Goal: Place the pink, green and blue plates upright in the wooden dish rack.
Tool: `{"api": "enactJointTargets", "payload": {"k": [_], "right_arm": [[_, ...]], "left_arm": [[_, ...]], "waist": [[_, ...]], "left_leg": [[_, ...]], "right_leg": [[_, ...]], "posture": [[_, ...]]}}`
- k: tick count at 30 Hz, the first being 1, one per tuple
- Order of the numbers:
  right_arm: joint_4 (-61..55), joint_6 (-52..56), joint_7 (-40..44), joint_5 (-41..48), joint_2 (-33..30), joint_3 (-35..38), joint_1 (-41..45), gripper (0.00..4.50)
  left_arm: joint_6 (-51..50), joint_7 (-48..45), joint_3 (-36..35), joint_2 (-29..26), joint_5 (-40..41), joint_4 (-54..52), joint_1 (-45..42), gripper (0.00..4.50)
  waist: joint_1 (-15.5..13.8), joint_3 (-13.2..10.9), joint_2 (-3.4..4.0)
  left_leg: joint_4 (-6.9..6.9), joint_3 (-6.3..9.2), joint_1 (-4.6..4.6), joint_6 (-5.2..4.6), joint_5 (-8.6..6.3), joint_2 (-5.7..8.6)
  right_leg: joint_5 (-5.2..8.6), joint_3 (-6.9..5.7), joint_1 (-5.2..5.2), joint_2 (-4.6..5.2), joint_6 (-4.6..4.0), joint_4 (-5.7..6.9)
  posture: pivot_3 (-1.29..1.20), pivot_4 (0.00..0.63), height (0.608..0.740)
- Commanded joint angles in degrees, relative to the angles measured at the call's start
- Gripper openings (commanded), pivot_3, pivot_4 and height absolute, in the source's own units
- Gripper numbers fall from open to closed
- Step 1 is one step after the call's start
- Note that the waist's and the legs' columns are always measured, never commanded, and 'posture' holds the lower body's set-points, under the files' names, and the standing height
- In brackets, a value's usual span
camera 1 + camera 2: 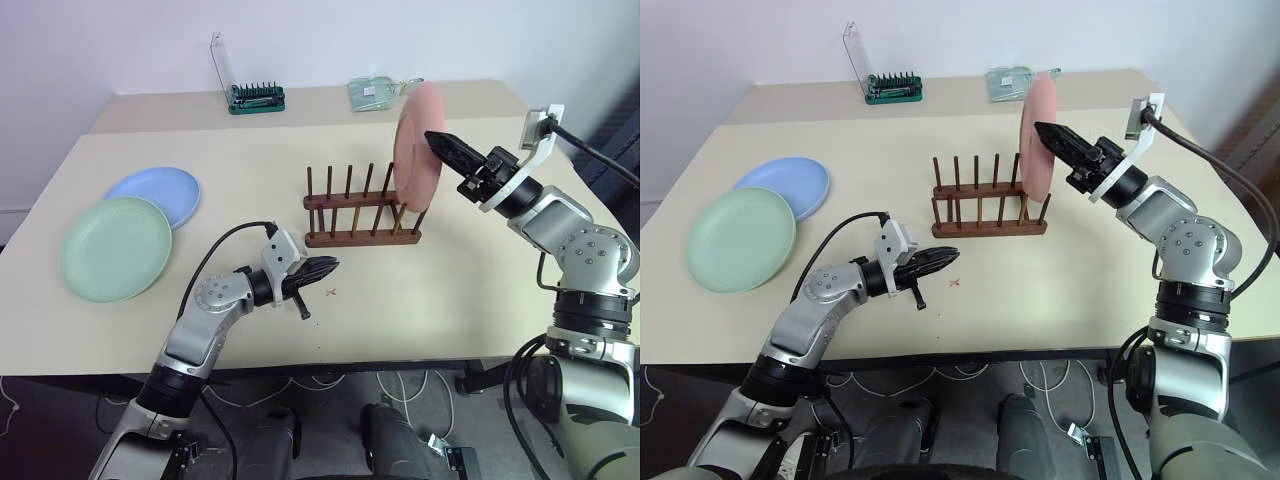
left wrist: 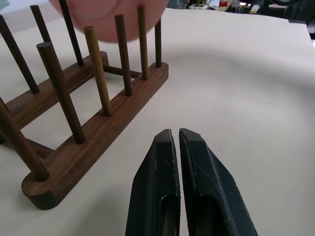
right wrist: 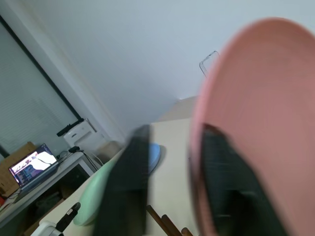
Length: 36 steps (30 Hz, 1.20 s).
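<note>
Pink plate [image 1: 418, 142] stands upright at the right end of the wooden dish rack [image 1: 362, 208], its lower edge down among the last pegs. The right tool [image 1: 437, 138] is at the plate's upper part; in the right wrist view its two fingers [image 3: 123, 191] stand apart, one on each side of the plate's rim, and whether they press on the plate cannot be told. The rack sits near the middle of the table [image 1: 450, 290], its other slots empty. The green plate [image 1: 116, 248] lies flat at the table's left side, and the blue plate [image 1: 160, 193] lies flat just beyond it, its near edge tucked under the green one's rim. The left tool [image 1: 322, 269] hovers low over the table, near the rack's near side, its fingers pressed together and holding nothing.
</note>
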<state>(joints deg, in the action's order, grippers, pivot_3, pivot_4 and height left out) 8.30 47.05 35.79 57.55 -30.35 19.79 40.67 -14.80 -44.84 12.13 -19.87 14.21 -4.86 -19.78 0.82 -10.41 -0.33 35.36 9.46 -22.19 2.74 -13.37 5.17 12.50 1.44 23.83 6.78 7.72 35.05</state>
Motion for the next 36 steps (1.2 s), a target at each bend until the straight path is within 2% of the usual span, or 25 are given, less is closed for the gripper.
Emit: {"api": "enactJointTargets", "payload": {"k": [1,2,6,9,15,19,21,23,25,30,36], "right_arm": [[0.02,-2.7,-1.18,-1.26,0.1,2.02,2.15,3.56],[0.95,-4.72,-2.25,-2.96,-0.07,2.39,2.7,4.04],[3.77,-10.59,-5.15,-7.15,-1.16,4.3,4.56,4.04],[1.95,-13.74,-4.35,-10.7,-3.62,3.81,4.76,4.04],[-7.58,-20.54,0.97,-21.37,-9.43,-4.73,5.51,4.04],[-13.93,-20.42,5.47,-24.13,-10.64,-10.78,6.17,4.08],[-16.89,-20.94,7.77,-26.46,-10.75,-14.88,6.06,4.08],[-20.09,-23.09,10.59,-31.83,-9.58,-23.26,5.79,4.08],[-20.82,-25.1,11.75,-35.67,-8.17,-27.91,5.59,4.08],[-17.03,-29.86,13.14,-39.89,-4.18,-31.36,4.76,4.08],[-12.55,-33.42,15.16,-42.68,-1.57,-32.17,4.93,4.08]], "left_arm": [[0.09,0.1,-0.88,-0.22,0.48,-2.4,0.4,0.16],[0.15,0.07,-0.89,-0.27,0.45,-2.35,0.38,0.16],[0.59,0.32,-1.03,-0.29,0.22,-2.23,0.33,0.16],[1.44,1.54,-1.68,-0.11,-0.29,-1.95,0.05,0.16],[0.03,6.97,-8.54,1.76,3.22,-1.56,-2.65,0.16],[-2.54,10.34,-14.99,2.2,7.57,-2.87,-3.24,1.43],[-2.85,12.8,-18.49,1.66,8.37,-3.73,-3.23,2.47],[-3.2,19.13,-27.18,0.18,9.73,-3.91,-2.95,3.49],[-3.68,24.98,-32.62,-0.84,9.29,-3.1,-3.05,4.44],[-9.86,41.86,-47.4,-2.91,10.46,1.37,-3.54,4.44],[-14.37,49.47,-54.25,-3.95,11.02,0.95,1.21,4.44]], "waist": [[-0.02,0.0,0.0],[-0.02,0.0,0.0],[-0.03,0.0,0.0],[-0.03,0.0,0.0],[0.35,-0.01,0.03],[0.55,0.0,0.04],[0.2,-0.01,0.02],[0.3,-0.02,0.01],[0.72,-0.02,0.0],[0.04,-0.03,-0.13],[-0.28,-0.07,-0.45]], "left_leg": [[0.0,0.0,-0.01,0.0,0.0,0.0],[0.0,0.0,-0.01,0.0,0.0,0.0],[0.0,-0.01,-0.02,0.0,0.0,0.01],[-0.01,-0.01,-0.04,0.0,0.0,0.01],[0.0,-0.05,-0.16,0.0,0.0,0.0],[-0.01,-0.08,-0.16,0.01,0.0,-0.05],[0.0,-0.08,-0.17,0.01,0.01,-0.05],[0.03,-0.06,-0.21,0.02,0.01,-0.03],[0.0,-0.07,-0.21,0.02,0.01,-0.08],[0.0,-0.06,-0.22,0.09,0.05,-0.04],[0.0,0.0,-0.24,0.12,0.06,0.0]], "right_leg": [[0.0,0.0,0.0,0.0,0.0,0.0],[0.0,0.0,0.01,0.0,0.0,0.0],[0.0,0.0,0.03,0.0,0.0,0.0],[0.0,0.0,0.05,0.0,0.0,0.0],[-0.01,0.02,0.23,0.0,0.01,0.05],[0.0,0.02,0.29,-0.03,0.01,0.08],[-0.01,0.02,0.28,-0.02,0.01,0.08],[-0.01,0.02,0.29,-0.01,0.01,0.06],[-0.02,0.02,0.41,-0.04,0.0,0.11],[-0.03,0.02,0.42,-0.01,0.0,0.12],[-0.05,0.01,0.4,0.0,-0.02,0.11]], "posture": [[0.0,0.15,0.74],[0.0,0.15,0.74],[0.0,0.15,0.74],[0.0,0.15,0.74],[0.0,0.15,0.74],[0.0,0.15,0.74],[0.0,0.15,0.74],[0.0,0.15,0.74],[0.0,0.15,0.74],[0.0,0.15,0.74],[0.0,0.15,0.74]]}}
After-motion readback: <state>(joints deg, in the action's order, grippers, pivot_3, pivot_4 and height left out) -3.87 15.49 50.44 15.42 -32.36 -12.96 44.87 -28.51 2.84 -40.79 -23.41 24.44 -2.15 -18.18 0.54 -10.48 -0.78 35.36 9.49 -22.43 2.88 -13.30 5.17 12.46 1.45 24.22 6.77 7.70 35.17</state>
